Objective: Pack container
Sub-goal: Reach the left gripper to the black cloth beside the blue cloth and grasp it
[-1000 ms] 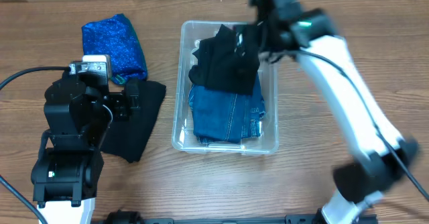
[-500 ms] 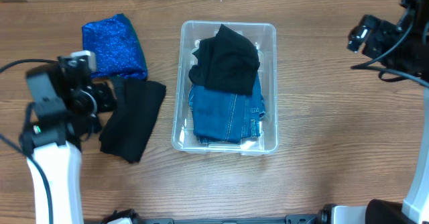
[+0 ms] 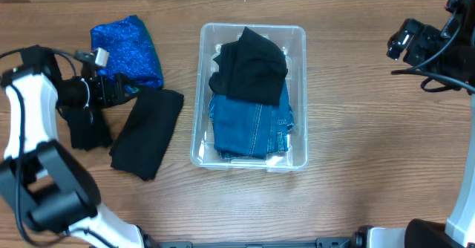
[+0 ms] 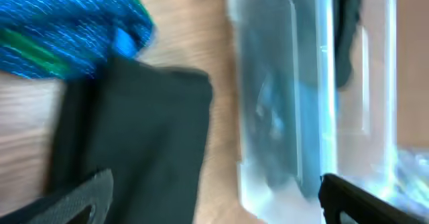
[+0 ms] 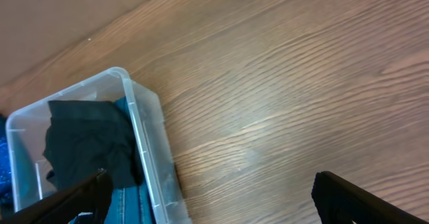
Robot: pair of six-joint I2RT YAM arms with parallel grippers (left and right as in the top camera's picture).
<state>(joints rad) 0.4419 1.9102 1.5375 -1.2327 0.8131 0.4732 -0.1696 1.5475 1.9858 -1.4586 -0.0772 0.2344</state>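
Observation:
The clear container point(image 3: 199, 133) stands mid-table. It holds folded blue jeans point(image 3: 251, 133) with a black garment point(image 3: 249, 70) on top at the far end. A second black garment point(image 3: 148, 133) lies flat on the table left of it, and a glittery blue garment point(image 3: 126, 51) lies behind that. My left gripper point(image 3: 126, 92) is open and empty above the table between these two garments; its view is blurred and shows the black garment point(image 4: 134, 137) between its fingers point(image 4: 214, 207). My right gripper point(image 3: 397, 44) is open and empty, raised at the far right point(image 5: 211, 204), apart from the container point(image 5: 144, 137).
The wooden table point(image 3: 371, 151) runs right of the container. A cardboard wall point(image 5: 67, 23) lines the table's back edge. The left arm's black cable point(image 3: 22, 85) loops at the far left.
My right arm pulled away from over the container to the far right, leaving the black garment inside. My left arm came down and turned, its gripper now by the blue garment.

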